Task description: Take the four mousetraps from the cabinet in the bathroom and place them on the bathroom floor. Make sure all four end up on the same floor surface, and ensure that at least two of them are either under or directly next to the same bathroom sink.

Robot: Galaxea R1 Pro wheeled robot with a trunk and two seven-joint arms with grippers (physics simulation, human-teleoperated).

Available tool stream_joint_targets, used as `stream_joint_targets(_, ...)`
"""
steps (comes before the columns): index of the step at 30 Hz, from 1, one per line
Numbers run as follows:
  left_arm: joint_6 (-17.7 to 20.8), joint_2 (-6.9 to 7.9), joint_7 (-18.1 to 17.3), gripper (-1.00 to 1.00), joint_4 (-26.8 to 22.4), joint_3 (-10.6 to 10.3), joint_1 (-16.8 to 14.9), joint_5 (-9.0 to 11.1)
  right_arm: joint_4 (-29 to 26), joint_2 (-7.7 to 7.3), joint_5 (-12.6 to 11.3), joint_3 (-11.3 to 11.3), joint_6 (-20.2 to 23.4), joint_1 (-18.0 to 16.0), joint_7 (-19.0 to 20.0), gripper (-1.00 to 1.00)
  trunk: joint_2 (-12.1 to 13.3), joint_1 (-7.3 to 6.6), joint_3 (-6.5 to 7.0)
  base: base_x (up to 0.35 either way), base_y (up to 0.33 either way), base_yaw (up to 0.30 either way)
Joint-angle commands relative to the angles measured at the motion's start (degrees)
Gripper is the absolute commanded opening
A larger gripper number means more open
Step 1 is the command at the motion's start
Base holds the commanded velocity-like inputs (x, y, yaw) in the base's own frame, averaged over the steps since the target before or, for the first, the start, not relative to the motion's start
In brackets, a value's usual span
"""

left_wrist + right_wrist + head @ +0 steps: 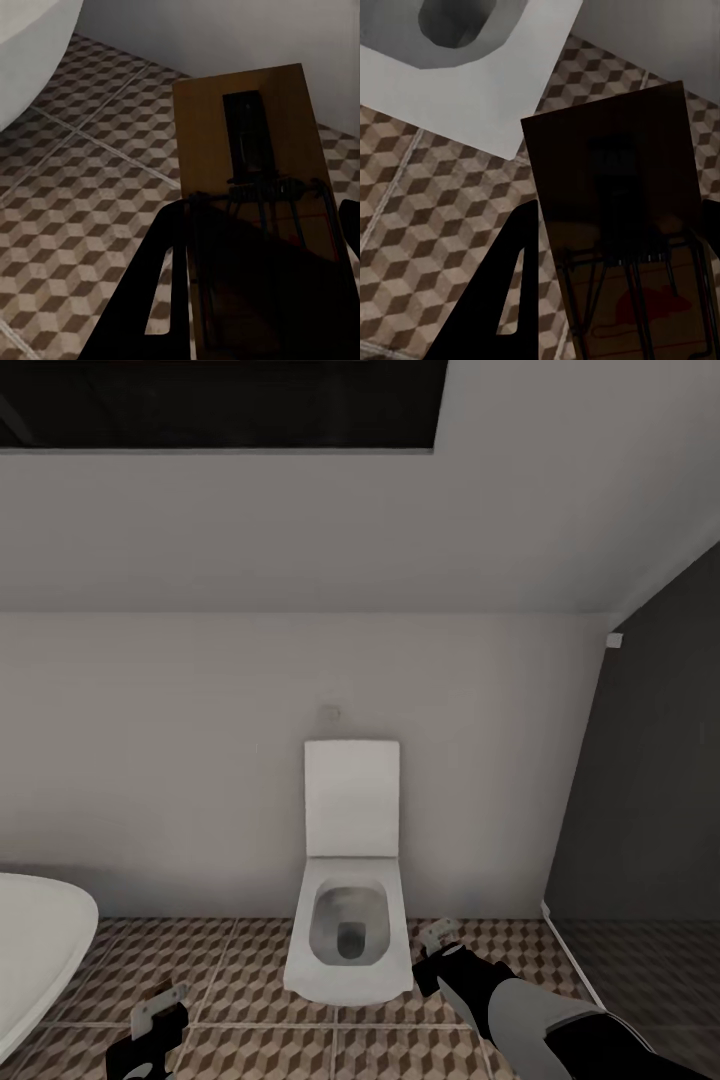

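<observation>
1. Head view: a white toilet (348,930) with its lid raised stands against the pale back wall (200,760), on the bathroom floor (240,980) of cube-patterned tiles.
2. A white bathtub rim (35,950) curves in at the left edge of the head view. A dark partition (650,780) closes the right side.
3. The left gripper (160,1005) sits low at the left of the toilet, above the tiles. It is clamped on a mousetrap (158,1000), seen here as a small pale plate between the fingers.
4. Left wrist view: the left-hand mousetrap (251,172) is a brown board with a dark bait plate and wire spring. Its near end lies between the black fingers (161,292); its far end projects over the floor (82,202). The bathtub (30,52) is near the far corner.
5. The right gripper (440,945) sits just beside the toilet's right flank, above the tiles, closed on a second mousetrap (438,935).
6. Right wrist view: the right-hand mousetrap (622,225) is held between the fingers (510,292), with a red mouse mark near the held end. The toilet bowl (472,60) lies beyond its far end, apart from it, with floor (427,225) below.
</observation>
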Motion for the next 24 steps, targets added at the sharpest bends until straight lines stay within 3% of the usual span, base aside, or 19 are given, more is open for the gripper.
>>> stream_joint_targets(1,-0.1,0.0,0.4,-1.0,0.0,-0.5,0.0,0.2,-0.1,0.01,0.4,0.1,0.4,0.0,0.1,-1.0,0.0,0.0,-0.06,0.0,0.0,0.0)
stream_joint_targets(19,0.0,0.06,0.4,-1.0,-0.1,-0.5,0.0,0.1,-0.1,-0.07,0.4,0.0,-0.4,0.0,-0.1,-1.0,0.0,0.0,-0.06,0.0,0.0,0.0)
stream_joint_targets(24,0.2,0.19,0.4,-1.0,-0.2,-0.5,0.0,0.1,-0.1,-0.38,0.2,-0.1,-2.6,0.0,-3.8,-1.0,0.0,0.0,-0.06,0.0,0.0,0.0)
